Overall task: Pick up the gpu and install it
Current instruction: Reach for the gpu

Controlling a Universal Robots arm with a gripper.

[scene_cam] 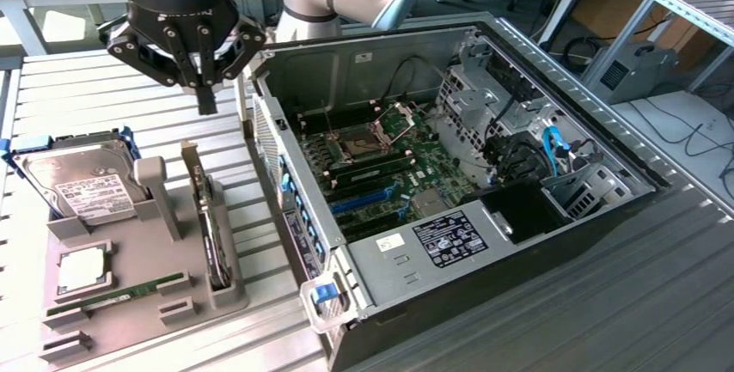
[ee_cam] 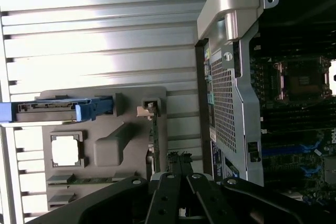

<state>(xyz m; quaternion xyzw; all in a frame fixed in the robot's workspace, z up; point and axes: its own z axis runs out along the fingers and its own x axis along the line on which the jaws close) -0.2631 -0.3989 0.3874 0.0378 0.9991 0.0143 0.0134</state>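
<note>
1. Exterior view: the gpu (scene_cam: 206, 217) stands on edge in a slotted grey holder (scene_cam: 129, 303), probably so its top edge is free to pinch. The gripper (scene_cam: 206, 101), fingers pressed together and empty, points down above it, well apart.
2. Wrist view: the gripper (ee_cam: 180, 182) faces straight down, with the gpu (ee_cam: 155, 140) edge-on just beyond its tips.

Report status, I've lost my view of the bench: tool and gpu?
Tool shut, empty, hovering above grey plastic holder tray. Thin flat black gpu card standing edge-on in tray, untouched. Nothing in the way.
</note>
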